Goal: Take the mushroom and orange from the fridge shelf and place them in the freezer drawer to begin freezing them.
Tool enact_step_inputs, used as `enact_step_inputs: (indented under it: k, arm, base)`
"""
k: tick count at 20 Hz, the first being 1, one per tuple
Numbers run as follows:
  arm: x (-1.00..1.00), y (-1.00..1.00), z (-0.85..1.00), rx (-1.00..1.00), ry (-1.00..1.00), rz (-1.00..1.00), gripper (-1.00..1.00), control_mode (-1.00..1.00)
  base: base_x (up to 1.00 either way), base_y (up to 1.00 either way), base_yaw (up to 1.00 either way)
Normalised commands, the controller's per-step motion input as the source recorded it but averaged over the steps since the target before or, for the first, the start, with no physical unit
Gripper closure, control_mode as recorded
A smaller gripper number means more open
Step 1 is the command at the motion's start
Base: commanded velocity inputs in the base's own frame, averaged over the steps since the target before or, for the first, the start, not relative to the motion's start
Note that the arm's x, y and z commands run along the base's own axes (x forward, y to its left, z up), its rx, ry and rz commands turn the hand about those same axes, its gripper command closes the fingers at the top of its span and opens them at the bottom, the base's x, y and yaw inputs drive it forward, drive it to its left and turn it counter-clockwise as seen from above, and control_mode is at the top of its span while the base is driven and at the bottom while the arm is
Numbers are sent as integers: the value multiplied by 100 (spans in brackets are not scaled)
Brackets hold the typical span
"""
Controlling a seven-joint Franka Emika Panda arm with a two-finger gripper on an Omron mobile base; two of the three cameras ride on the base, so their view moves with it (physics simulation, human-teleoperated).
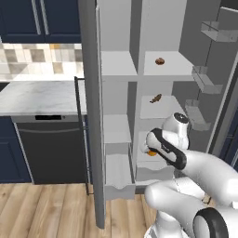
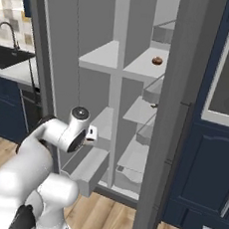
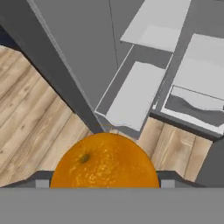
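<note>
- The orange [image 3: 104,161] is a round, dimpled ball with a small dark stem spot, and the hand view shows it pinched in the gripper [image 3: 104,183], one dark finger [image 3: 41,181] tight against each side.
- From the left base view only a sliver of the orange [image 1: 151,152] peeks out beside the white wrist, in front of the lower right part of the open fridge.
- Below and beyond the held fruit sits the freezer drawer [image 3: 130,98], a shallow, light-grey box with a plain front, pulled out over the wood-plank floor [image 3: 39,131]; it is the narrow one on the left [image 1: 118,172].
- Just right of it is a second, wider grey drawer [image 3: 194,107], with a wavy front edge.
- The mushroom [image 1: 160,61] is one small brownish lump, lying alone on the flat, pale fridge shelf [image 1: 179,67] high in the wider right column; it is too small to make out any detail.
- One shelf lower lies a single dark brown, pointed piece [image 1: 156,98].
- Three clear door bins [image 1: 204,80] hang on the open right door; the topmost is cut off by the frame edge.
- To the left stand a marble counter [image 1: 37,96] and a dark dishwasher front [image 1: 51,148].
</note>
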Motion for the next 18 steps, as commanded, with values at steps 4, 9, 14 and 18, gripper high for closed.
enact_step_inputs:
  k: [4, 9, 14, 18]
  arm:
    - [19, 27, -46, -11, 21, 20, 100, -100]
    - [14, 17, -42, -8, 13, 17, 100, -100]
    - [29, 22, -33, -3, 5, 16, 100, -100]
    - [17, 4, -45, 0, 0, 16, 100, -100]
  base:
    - [0, 0, 0]
    - [0, 0, 0]
    - [0, 0, 0]
    - [0, 0, 0]
